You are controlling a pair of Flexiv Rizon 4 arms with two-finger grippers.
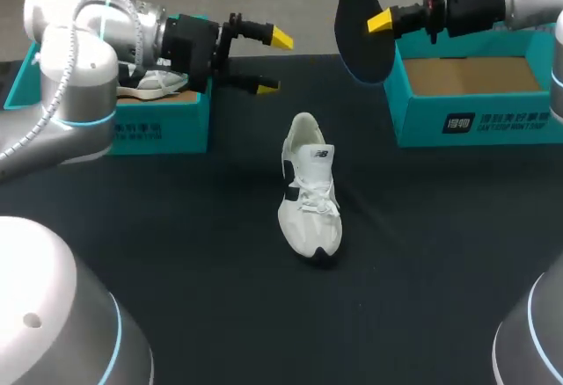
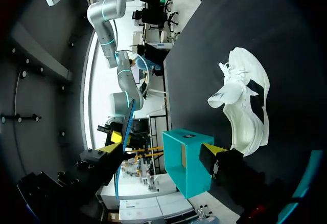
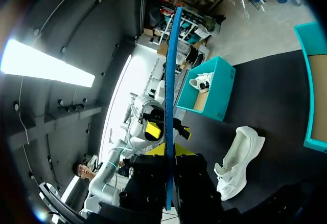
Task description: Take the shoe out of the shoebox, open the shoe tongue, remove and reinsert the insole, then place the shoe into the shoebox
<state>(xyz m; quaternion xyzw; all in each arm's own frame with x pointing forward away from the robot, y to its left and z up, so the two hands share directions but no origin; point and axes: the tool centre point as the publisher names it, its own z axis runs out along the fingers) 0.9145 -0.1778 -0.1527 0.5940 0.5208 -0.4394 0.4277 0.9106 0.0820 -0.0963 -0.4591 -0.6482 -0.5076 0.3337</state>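
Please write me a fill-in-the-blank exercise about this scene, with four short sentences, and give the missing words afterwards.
1. The right gripper is shut on the dark ____.
2. The white shoe lies on the black ____.
3. The left gripper is ____ and holds nothing.
4. The right box is ____.

Missing words: insole; table; open; empty.

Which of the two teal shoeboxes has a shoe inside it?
The left shoebox: a white shoe lies in it. The right shoebox shows only its bare cardboard floor.
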